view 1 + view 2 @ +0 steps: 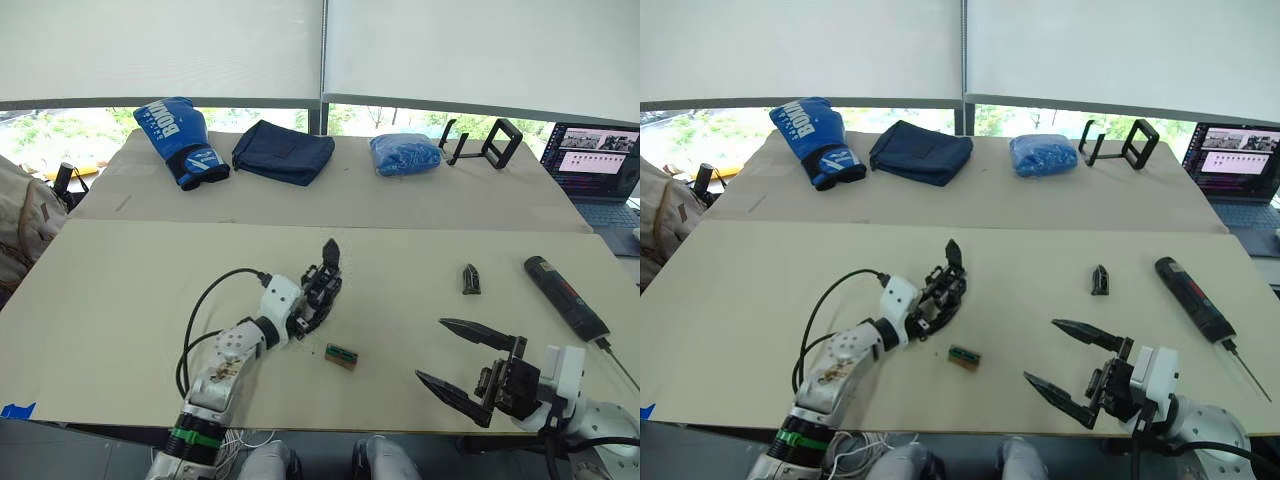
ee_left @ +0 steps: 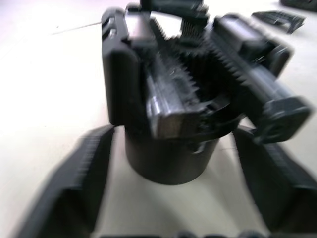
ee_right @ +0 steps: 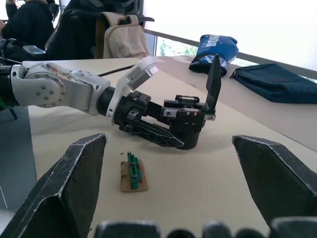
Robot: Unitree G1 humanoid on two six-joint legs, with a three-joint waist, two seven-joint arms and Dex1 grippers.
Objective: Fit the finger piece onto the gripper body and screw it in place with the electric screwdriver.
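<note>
Desk [image 1: 120, 300] carries everything, laid out near its mid-front.

Electric screwdriver [image 1: 565, 297] lies flat nr the right edge, bit toward the front-right corner, untouched.

Left hand [image 1: 312, 296] sits mid-desk w/ its fingers either side of the gripper body [image 3: 188, 119]. Fingers are apart around the barrel; whether the pads actually press it I can't tell. Body stands on the desk w/ one fitted finger sticking up.

Right hand [image 1: 462, 363] hovers nr the front edge, right of centre, jaws wide and empty.

Finger piece [image 1: 471, 279] lies loose btwn the body and the screwdriver, well apart from both hands.

Small green-brown block [image 1: 341, 356] sits just front of the body.

Step in hand looks like fetching the finger piece. Right hand should reach toward the back edge, close on the wedge's flanks, tip kept free. Left should keep the body upright so the mount stays open.
</note>
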